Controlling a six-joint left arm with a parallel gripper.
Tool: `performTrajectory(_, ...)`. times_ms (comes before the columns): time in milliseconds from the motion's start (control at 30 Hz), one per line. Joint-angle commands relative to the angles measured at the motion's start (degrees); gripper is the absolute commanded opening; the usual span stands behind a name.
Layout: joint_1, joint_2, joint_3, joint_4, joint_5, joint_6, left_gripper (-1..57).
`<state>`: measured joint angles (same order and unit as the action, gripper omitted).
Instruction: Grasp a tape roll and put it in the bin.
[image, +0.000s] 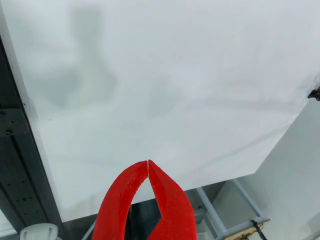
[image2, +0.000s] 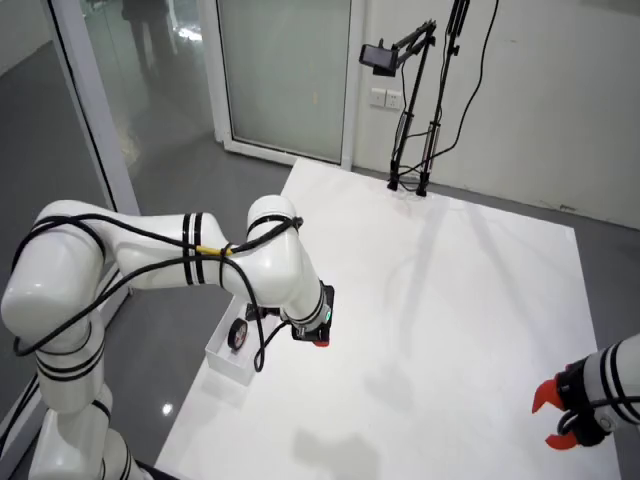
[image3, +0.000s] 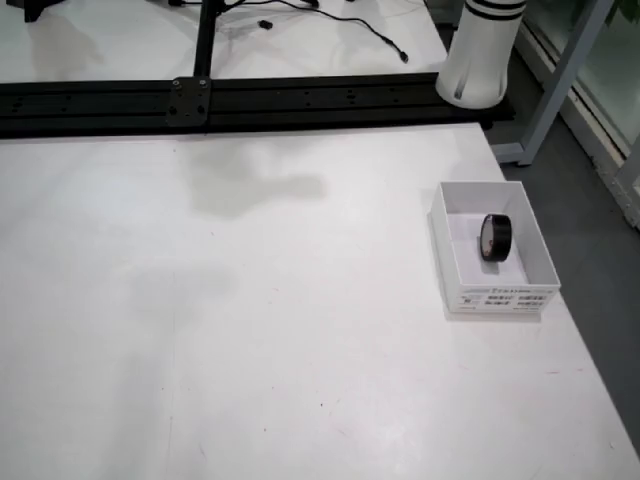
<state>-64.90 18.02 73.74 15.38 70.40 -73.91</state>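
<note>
The red gripper was seen closed and empty, tips touching. The tape roll was found on edge inside the white bin, just beside the gripper in the side view.

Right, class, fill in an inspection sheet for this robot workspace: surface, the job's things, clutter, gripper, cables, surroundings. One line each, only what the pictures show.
Surface: white table, bare apart from the bin near its right edge in the view from the table's far end.
Job's things: black tape roll standing on edge inside the white bin.
Clutter: nothing seen on the table.
Gripper: red gripper, fingertips meeting, holding nothing, in the view that rides on it; it sits beside the bin in the high room view.
Cables: black cables strapped along the working arm; loose leads beyond the black rail.
Surroundings: camera stand at the table's far edge, glass partitions, a second arm's red gripper at a corner.
</note>
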Motion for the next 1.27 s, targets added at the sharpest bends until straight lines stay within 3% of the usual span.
performTrajectory(33,0.2,0.0,0.0,0.0,0.0,0.0,-0.4)
performTrajectory(600,3.8,0.0,0.0,0.0,0.0,0.0,-0.4)
performTrajectory(1267,-0.1,0.0,0.0,0.0,0.0,0.0,-0.4)
